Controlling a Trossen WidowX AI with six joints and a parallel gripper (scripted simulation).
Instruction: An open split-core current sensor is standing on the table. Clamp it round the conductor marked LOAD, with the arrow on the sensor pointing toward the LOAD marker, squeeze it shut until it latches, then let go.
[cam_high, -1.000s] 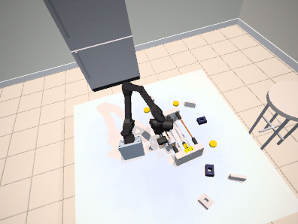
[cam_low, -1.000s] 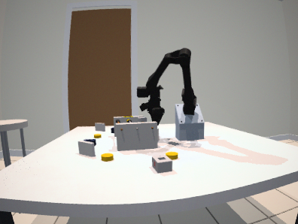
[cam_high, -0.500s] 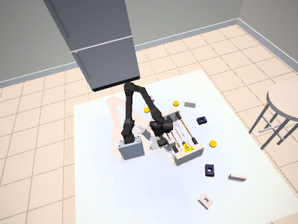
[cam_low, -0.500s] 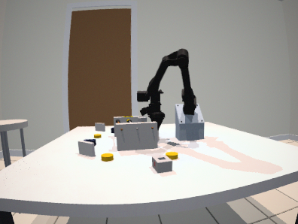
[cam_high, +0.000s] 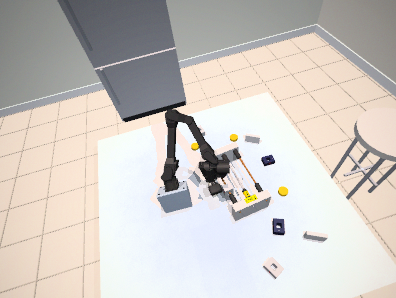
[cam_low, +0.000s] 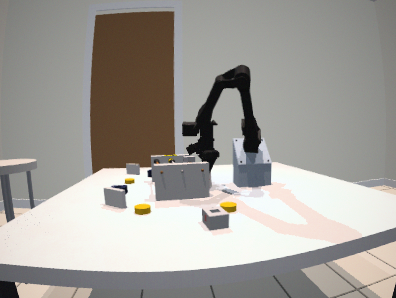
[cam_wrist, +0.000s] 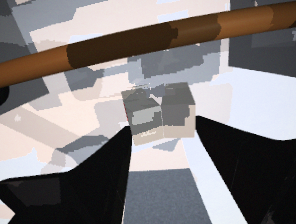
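Note:
The open current sensor (cam_wrist: 178, 112) shows in the wrist view as two pale grey blocks side by side, with a fingertip against each outer side. My gripper (cam_wrist: 162, 125) (cam_high: 218, 192) (cam_low: 212, 167) points down beside the conductor rack (cam_high: 252, 208) (cam_low: 181, 184), partly closed, and appears shut on the sensor. A copper conductor (cam_wrist: 250, 19) crosses just beyond the sensor, outside the fingers. Yellow markers (cam_high: 250, 198) sit at one end plate; their lettering and the sensor's arrow cannot be read. The sensor is largely hidden in the top and exterior views.
The arm's grey base (cam_high: 175, 199) (cam_low: 252, 172) stands beside the rack. Around the rack lie yellow discs (cam_high: 283, 191) (cam_low: 142, 209), navy blocks (cam_high: 274, 226), small upright plates (cam_high: 315, 236) (cam_low: 115, 197) and a pale block with a hole (cam_high: 270, 270).

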